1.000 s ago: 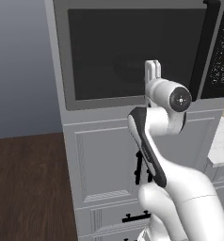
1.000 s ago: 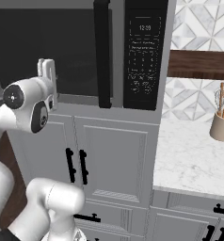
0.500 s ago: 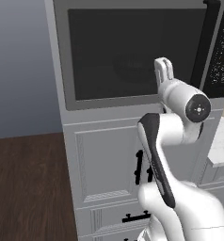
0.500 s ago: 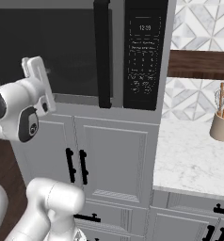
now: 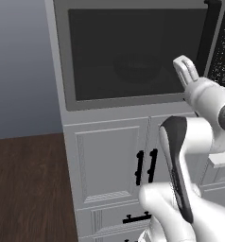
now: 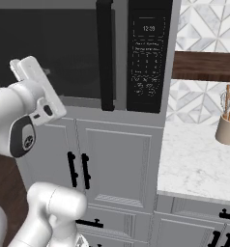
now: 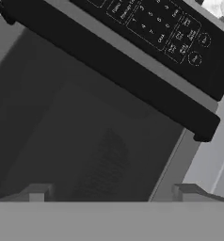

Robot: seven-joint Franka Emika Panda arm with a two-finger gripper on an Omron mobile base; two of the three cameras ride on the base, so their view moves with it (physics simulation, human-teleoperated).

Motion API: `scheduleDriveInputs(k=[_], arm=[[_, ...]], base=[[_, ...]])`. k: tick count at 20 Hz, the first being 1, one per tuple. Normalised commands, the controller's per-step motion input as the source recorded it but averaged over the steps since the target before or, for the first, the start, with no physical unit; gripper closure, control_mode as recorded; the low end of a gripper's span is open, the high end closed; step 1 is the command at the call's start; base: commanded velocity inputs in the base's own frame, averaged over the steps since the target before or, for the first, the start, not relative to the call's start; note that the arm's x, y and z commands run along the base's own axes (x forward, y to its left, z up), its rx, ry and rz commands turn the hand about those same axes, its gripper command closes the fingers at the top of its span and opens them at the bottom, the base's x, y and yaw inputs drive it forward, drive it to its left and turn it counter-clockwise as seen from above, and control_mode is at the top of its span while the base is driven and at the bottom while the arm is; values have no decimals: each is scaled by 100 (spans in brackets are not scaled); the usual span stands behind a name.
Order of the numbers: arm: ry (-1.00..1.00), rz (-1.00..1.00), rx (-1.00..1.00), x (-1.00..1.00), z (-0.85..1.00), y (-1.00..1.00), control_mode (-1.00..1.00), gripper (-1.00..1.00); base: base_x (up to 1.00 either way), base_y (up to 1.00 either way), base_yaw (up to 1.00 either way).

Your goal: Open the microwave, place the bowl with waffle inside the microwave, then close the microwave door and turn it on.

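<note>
Gripper (image 7: 111,195) wide open (holding nothing), facing shut door (image 7: 85,141), near its handle (image 7: 109,70), bowl (image 7: 102,164) behind glass.

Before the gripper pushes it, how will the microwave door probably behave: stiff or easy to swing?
The microwave door looks rigid and shut, so it would likely not move. Its glass seems smooth, so fingers could slip. Its long bar handle probably gives firmer purchase for pulling.
</note>
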Motion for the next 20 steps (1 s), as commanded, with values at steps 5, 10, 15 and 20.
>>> scheduleDriveInputs(k=[5,10,15,20], arm=[[3,0,-28,-48,28,-57,-100,-100],[12,0,-27,-41,32,-64,-100,-100],[15,0,-25,-47,29,-59,-100,-100],[6,0,-28,-57,1,-56,-100,-100]], base=[[0,0,0],[0,0,0],[0,0,0],[0,0,0]])
